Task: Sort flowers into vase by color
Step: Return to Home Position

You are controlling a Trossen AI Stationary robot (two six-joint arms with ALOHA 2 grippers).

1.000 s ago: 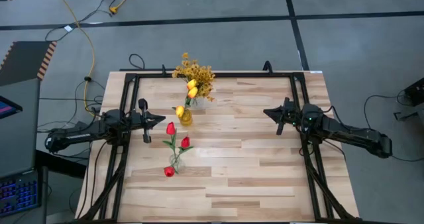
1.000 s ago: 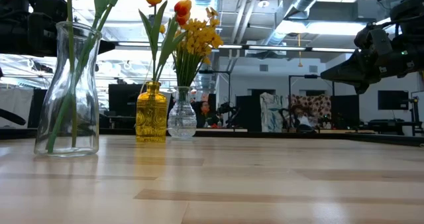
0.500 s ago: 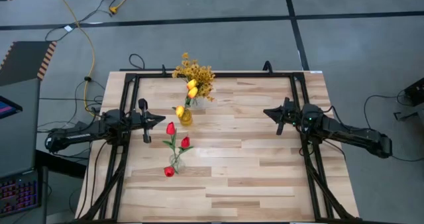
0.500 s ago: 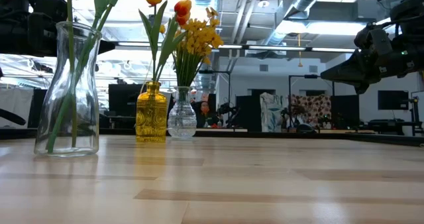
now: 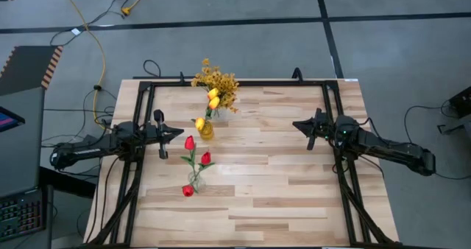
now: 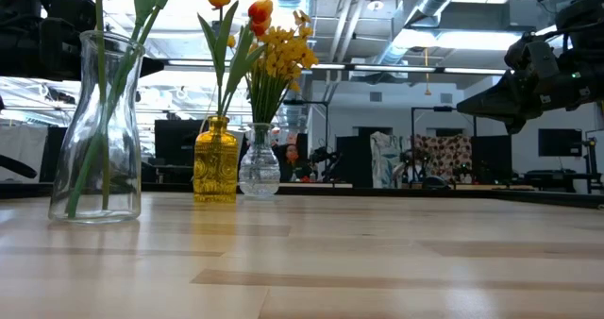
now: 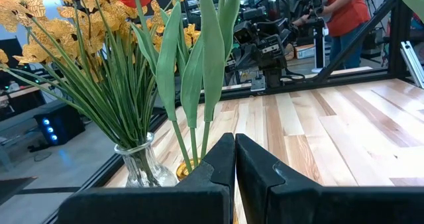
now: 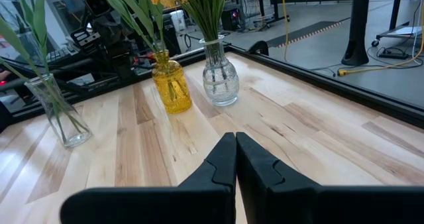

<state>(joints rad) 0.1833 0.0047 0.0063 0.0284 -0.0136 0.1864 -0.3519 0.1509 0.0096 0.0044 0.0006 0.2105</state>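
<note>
From above, the tabletop point(image 5: 280, 197) carries three vases in a line on its left half. The bulbous clear vase point(image 5: 219, 114) stands nearest the far edge and holds the mustard sprays point(image 5: 215, 79). Just beside it, the yellow vase point(image 5: 206, 130) holds the yellow-orange tulips point(image 5: 213, 99). Toward the near edge, the tall clear vase point(image 5: 195, 177) holds the red tulips point(image 5: 190, 142), three blooms fanned apart. The left gripper point(image 5: 179, 132) points inward from the left side, near the yellow vase and the uppermost red tulip. The right gripper point(image 5: 297, 123) points inward from the right side, well apart from every vase.

At tabletop height, the tall clear vase stands closest on the left, with green stems inside and its blooms cut off above. The yellow vase and the bulbous clear vase stand side by side behind it. The right arm hangs at the upper right, above the wood.

In the left wrist view, the left gripper is closed tip to tip and holds nothing. Past it rise the sprays and the broad tulip leaves, and a person point(image 7: 341, 8) in an orange-red shirt stands in the room beyond.

In the right wrist view, the right gripper is likewise closed and empty — all three vases stand across the tabletop from it.
</note>
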